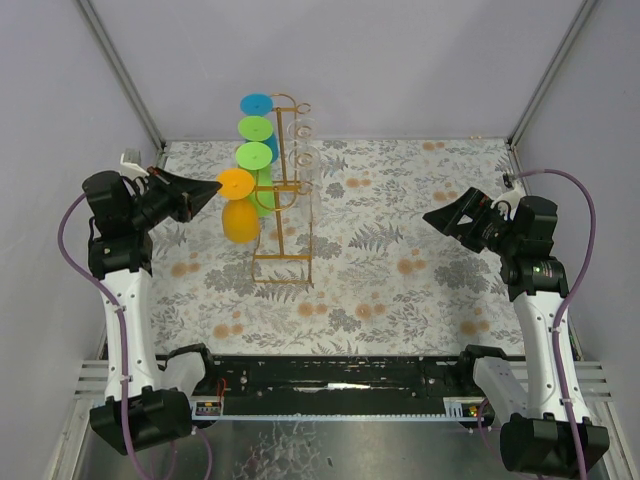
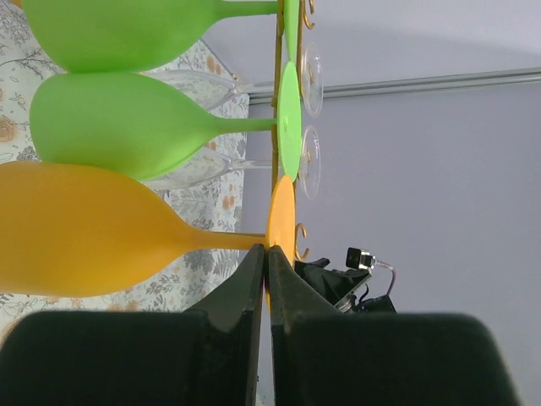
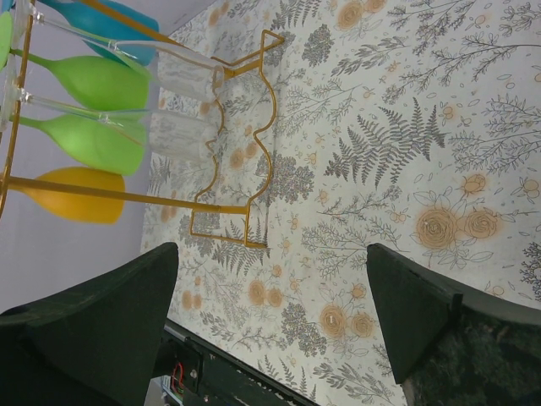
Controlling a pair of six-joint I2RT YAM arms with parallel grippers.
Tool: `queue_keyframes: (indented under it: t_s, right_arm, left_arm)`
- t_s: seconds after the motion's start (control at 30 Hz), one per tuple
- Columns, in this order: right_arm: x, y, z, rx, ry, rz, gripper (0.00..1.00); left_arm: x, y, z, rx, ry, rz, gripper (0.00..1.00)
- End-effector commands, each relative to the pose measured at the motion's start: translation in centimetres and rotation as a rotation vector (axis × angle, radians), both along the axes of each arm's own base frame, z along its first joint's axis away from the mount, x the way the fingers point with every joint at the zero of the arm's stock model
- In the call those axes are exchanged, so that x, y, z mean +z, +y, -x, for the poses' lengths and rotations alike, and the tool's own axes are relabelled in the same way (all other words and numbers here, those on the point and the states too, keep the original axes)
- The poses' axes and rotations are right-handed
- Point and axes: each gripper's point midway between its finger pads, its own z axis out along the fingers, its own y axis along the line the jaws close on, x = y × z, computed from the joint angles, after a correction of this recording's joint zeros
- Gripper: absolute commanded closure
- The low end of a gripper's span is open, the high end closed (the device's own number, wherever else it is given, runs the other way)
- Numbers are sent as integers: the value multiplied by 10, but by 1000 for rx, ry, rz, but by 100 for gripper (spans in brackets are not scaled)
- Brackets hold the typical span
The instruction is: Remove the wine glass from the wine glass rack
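Nearest my left wrist lens, the left gripper (image 2: 267, 254) is closed, and I see its fingertips pinching the lower rim of the orange wine glass (image 1: 240, 218) foot. That glass hangs bowl-down at the near end of the wine glass rack (image 1: 283, 258), in front of the green glasses (image 1: 254, 155). The right gripper (image 3: 272, 254) hovers with its jaws spread wide over the floral table cover (image 1: 400, 290), well apart from the rack.

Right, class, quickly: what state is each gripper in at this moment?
Left gripper: shut, tips gripping the foot of the orange wine glass.
Right gripper: open, holding nothing.
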Motion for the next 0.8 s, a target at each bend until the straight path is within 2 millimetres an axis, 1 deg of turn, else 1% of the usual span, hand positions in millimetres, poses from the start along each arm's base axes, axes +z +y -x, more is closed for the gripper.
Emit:
queue_keyframes:
  t_s: [0.0, 0.17, 0.4, 0.63, 0.7, 0.77]
  right_arm:
    - [7, 1, 3, 11, -39, 15, 1]
    - [7, 1, 4, 12, -40, 17, 1]
    - [10, 1, 5, 15, -46, 25, 1]
    - [14, 1, 5, 18, -57, 33, 1]
    - [17, 1, 4, 22, -65, 31, 1]
    - [21, 2, 0, 25, -72, 30, 1]
  left_arm:
    - [14, 5, 0, 39, -66, -16, 100]
    - [19, 7, 3, 55, -79, -18, 100]
    - [39, 22, 8, 148, -143, -102, 100]
    - [77, 42, 15, 277, -274, -315, 100]
    - [92, 47, 16, 297, -327, -382, 100]
    - [111, 49, 18, 304, -398, -457, 100]
